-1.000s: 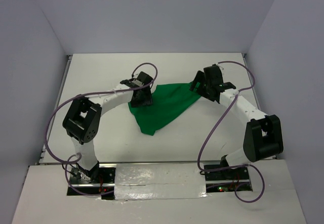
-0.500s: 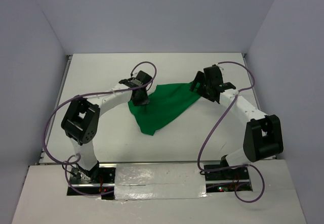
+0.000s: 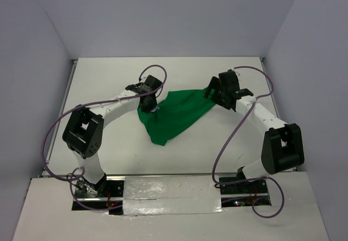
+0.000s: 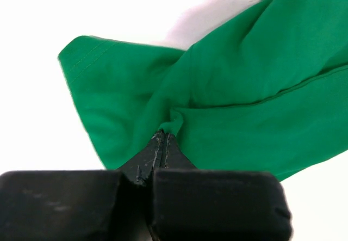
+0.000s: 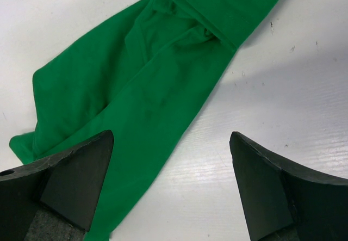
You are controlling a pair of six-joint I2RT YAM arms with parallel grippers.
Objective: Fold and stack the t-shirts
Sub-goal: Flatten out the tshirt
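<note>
At the left edge of the t-shirt (image 3: 176,118), which lay rumpled between my two arms, my left gripper (image 4: 165,137) was clenched on a thin pinch of green fabric. My right gripper (image 5: 171,138) hung spread wide and empty over the shirt's right corner. With so small a bite, I judged a lift could slip the cloth free or bunch it worse.

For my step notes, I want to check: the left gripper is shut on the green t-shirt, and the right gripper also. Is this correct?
Only the left gripper is shut on the green t-shirt. The right gripper is open and holds nothing: the right wrist view shows its jaws wide apart over the t-shirt.
</note>
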